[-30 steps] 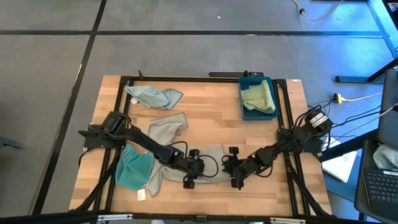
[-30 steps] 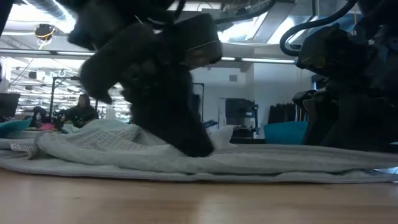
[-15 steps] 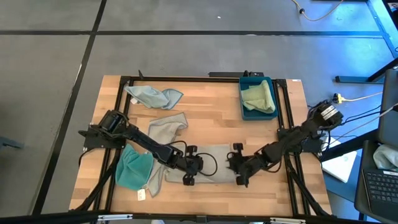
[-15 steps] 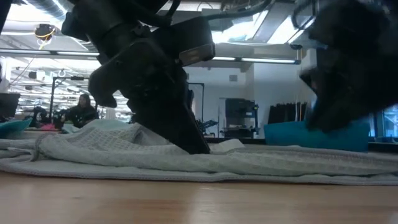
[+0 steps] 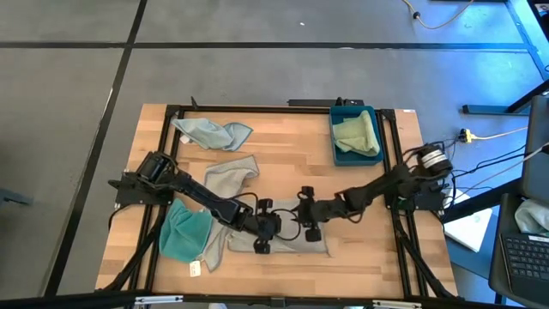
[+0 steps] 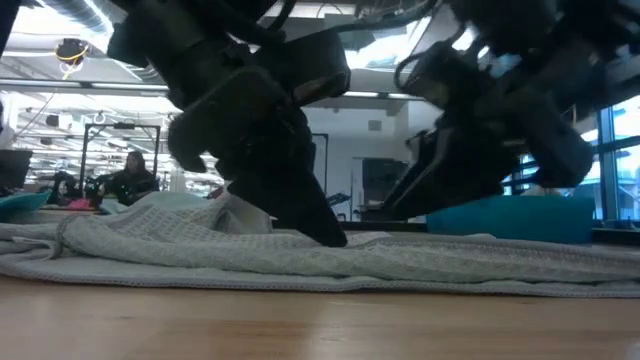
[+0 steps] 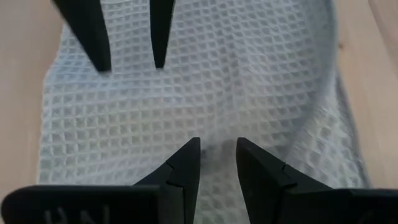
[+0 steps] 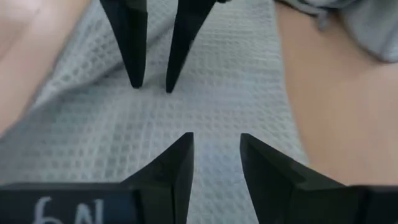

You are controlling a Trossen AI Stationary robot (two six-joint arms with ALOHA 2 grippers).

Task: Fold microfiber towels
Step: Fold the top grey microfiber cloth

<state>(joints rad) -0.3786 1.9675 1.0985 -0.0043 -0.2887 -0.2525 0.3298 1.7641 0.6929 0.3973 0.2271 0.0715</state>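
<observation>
Both arms reach low toward the bench's 6 o'clock middle and face each other. The left arm comes in from 9 o'clock, its left gripper point(image 5: 268, 230) tips down, jaws parted by a narrow gap with nothing between them. The right arm comes in from 3 o'clock, its right gripper point(image 5: 307, 215) just beside the left one, jaws likewise a little apart and holding nothing.

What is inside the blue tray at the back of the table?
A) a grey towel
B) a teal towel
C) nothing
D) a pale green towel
D: in the high view, the blue tray near the table's far right corner holds a crumpled pale green towel.
</observation>
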